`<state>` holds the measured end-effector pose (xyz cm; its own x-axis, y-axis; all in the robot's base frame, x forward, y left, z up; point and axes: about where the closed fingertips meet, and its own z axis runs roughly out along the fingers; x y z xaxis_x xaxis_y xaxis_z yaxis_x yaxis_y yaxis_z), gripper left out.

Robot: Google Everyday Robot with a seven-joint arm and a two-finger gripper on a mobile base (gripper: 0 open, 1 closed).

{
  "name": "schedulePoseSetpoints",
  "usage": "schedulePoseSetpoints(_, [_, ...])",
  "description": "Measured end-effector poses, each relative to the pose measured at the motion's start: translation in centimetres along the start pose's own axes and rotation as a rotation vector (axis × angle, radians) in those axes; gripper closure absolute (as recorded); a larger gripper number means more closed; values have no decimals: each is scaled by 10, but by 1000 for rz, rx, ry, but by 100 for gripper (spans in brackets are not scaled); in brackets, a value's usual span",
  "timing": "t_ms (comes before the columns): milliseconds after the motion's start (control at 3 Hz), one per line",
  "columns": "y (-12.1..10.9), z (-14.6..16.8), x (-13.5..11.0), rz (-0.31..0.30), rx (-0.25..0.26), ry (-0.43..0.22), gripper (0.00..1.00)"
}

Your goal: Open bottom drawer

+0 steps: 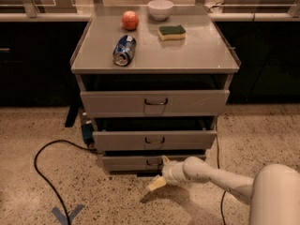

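Observation:
The bottom drawer (pixel 126 163) is the slimmest grey front, lowest in the cabinet, with a small dark wire handle (pixel 153 162) at its centre. It stands out a little from the cabinet. My gripper (pixel 161 173) is at the end of the white arm that reaches in from the lower right. It sits right at the handle, low near the floor. One pale finger (pixel 156 184) points down and to the left, another sits up by the handle.
The mid drawer (pixel 154 140) and the tall top drawer (pixel 154 102) stand above. On the cabinet top (pixel 197 55) lie a blue can (pixel 124 50), an apple (pixel 130 19), a white bowl (pixel 160 8) and a sponge (pixel 171 32). A black cable (pixel 42 172) loops on the floor at left.

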<state>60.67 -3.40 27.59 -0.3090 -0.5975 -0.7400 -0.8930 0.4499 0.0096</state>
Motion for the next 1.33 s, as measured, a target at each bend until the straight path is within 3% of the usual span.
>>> schedulePoseSetpoints(333, [-42, -17, 6, 39, 48, -40, 0])
schedulePoseSetpoints(667, [-42, -16, 6, 39, 48, -40, 0])
schedulePoseSetpoints(1333, [-82, 11, 12, 59, 62, -11, 0])
